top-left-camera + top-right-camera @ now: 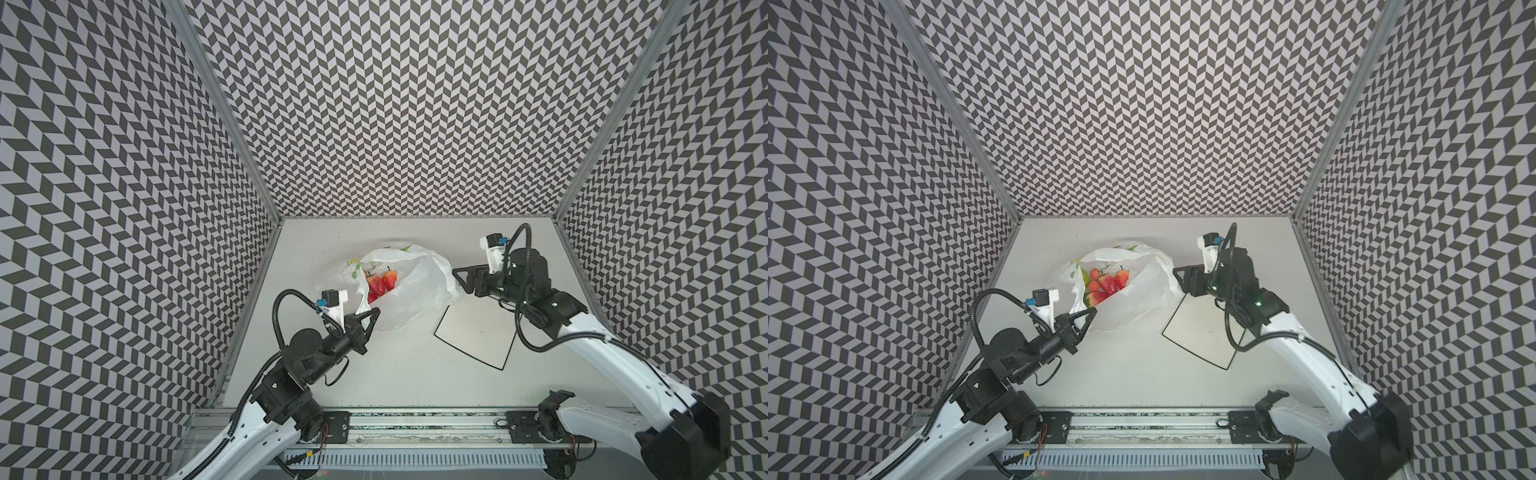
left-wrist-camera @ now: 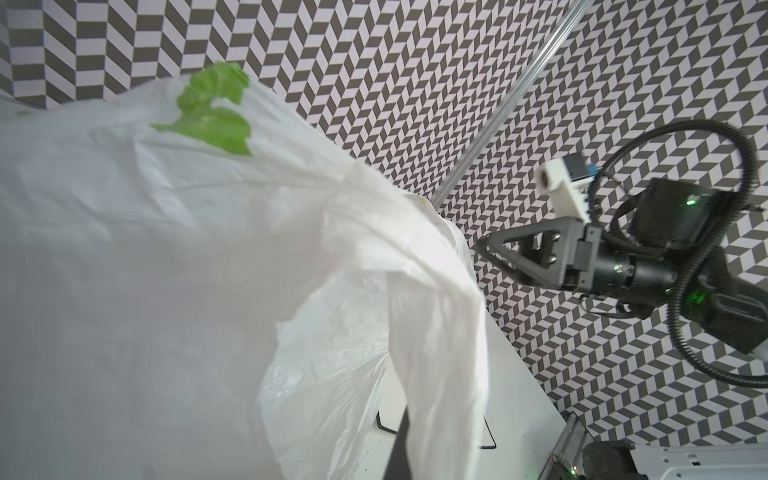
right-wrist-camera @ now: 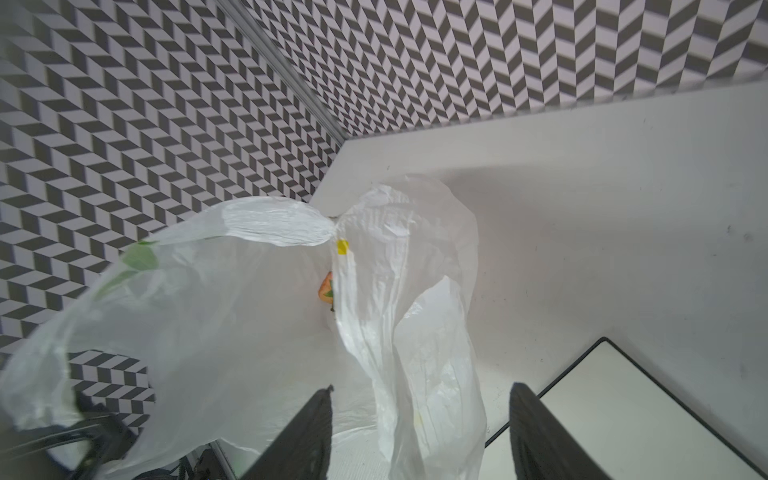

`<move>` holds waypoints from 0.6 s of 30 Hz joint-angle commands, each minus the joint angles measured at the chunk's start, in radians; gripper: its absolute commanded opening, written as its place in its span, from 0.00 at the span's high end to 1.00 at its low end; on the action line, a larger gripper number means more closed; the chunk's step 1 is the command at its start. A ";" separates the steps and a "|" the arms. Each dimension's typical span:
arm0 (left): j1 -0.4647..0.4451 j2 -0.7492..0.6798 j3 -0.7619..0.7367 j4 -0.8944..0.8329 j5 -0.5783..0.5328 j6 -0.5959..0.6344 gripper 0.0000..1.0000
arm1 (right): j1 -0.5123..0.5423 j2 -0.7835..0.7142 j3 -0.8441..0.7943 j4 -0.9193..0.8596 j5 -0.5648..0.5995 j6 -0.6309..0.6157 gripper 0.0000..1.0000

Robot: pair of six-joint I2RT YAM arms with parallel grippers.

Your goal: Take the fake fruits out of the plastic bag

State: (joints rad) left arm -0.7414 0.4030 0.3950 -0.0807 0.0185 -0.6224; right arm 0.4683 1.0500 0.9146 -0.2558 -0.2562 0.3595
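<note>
Crinkly translucent white bag [image 1: 415,291], mouth agape, red fruits [image 1: 377,284] inside.

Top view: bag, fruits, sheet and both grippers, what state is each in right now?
plastic bag: lying on the table, mouth pulled open.
fake fruits: inside the bag; none out on the table.
left gripper: shut on the bag's near edge, holding it up.
right gripper: open, nothing between its jaws.
white sheet: flat on the table beside the bag.

Left gripper [image 1: 375,311] tight, right gripper [image 1: 458,280] wide.
</note>
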 commanded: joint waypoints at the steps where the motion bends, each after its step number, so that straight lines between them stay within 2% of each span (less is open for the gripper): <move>1: -0.037 0.015 -0.021 0.047 -0.062 0.000 1.00 | -0.001 -0.121 -0.023 -0.060 0.063 -0.042 0.36; 2: -0.046 0.021 -0.024 0.049 -0.070 0.000 1.00 | 0.000 -0.155 -0.028 -0.068 0.055 -0.046 0.38; 5: -0.065 0.032 -0.034 0.049 -0.083 -0.005 1.00 | 0.049 -0.216 -0.046 -0.014 -0.067 -0.072 0.48; 7: -0.071 0.032 -0.045 0.050 -0.094 -0.014 1.00 | 0.166 -0.222 -0.059 0.048 -0.078 -0.081 0.51; 9: -0.074 0.031 -0.049 0.046 -0.105 -0.020 1.00 | 0.315 -0.179 -0.062 0.101 -0.009 -0.105 0.52; 11: -0.076 0.028 -0.047 0.038 -0.119 -0.023 1.00 | 0.445 -0.084 -0.051 0.149 0.053 -0.124 0.53; 12: -0.077 0.026 -0.046 0.033 -0.127 -0.027 1.00 | 0.473 -0.033 -0.039 0.164 0.070 -0.121 0.54; 15: -0.078 0.012 -0.040 -0.001 -0.161 -0.043 1.00 | 0.504 0.143 -0.004 0.245 0.101 -0.077 0.61; 18: -0.079 -0.005 -0.029 -0.072 -0.216 -0.087 1.00 | 0.514 0.317 0.044 0.311 0.138 -0.028 0.63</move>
State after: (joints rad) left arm -0.8124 0.4156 0.3534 -0.0902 -0.1238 -0.6613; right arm 0.9741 1.2854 0.9150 -0.0639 -0.1871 0.2943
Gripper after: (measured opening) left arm 0.047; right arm 0.377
